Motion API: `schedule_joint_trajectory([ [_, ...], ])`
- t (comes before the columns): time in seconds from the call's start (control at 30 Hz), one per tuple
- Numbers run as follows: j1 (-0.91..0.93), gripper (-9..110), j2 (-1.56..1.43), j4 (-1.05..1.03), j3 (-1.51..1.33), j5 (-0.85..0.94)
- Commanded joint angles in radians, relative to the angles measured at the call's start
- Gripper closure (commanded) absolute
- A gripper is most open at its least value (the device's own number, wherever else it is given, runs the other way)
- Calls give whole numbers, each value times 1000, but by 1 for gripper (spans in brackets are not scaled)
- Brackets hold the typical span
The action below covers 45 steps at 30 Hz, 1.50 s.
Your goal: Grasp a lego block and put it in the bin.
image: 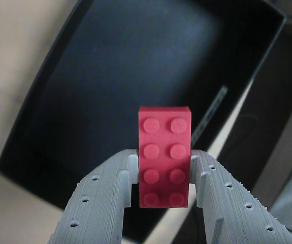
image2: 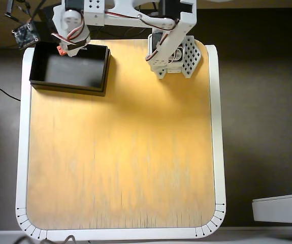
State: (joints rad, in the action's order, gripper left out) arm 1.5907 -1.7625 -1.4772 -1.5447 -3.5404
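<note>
The end effector (image: 164,175) is clamped on the lego block (image: 164,156), its two pale grey printed fingers (image: 107,201) pressing the brick's long sides from left and right in the wrist view, roughly at mid-height, so that the studded face looks straight at the camera and the upper half of the brick stands clear above the fingertips. That side-on pinch across the narrow width looks a sensible choice: the flat walls give the pads an even seat, and the brick sits square rather than tilted. Behind the brick the wrist view is filled by the bin (image: 26,114), its dark floor directly beyond the block and its low black walls framing it, which suggests the brick is held in the air above the tray's interior rather than over the desk. The overhead view agrees: the arm reaches across to the bin (image2: 105,71) at the top left corner of the yellow desk (image2: 120,157), and a small patch of red (image2: 61,50) shows under the wrist near the tray's far wall. The brick is not resting on anything visible. Judged from this, carrying is all but done and the release remains; opening the fingers here should drop the block inside the walls.
</note>
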Motion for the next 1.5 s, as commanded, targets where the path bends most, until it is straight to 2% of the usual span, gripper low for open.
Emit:
schedule_joint_trajectory([
  [0.0, 11, 101, 17, 77, 72, 52],
  [0.57, -104, 101, 86, 118, 74, 325],
  [1.13, -75, 101, 132, 121, 69, 272],
  [1.2, -69, 100, 132, 121, 69, 258],
  [1.33, -54, 90, 132, 121, 69, 225],
  [1.47, -43, 87, 129, 121, 69, 206],
])
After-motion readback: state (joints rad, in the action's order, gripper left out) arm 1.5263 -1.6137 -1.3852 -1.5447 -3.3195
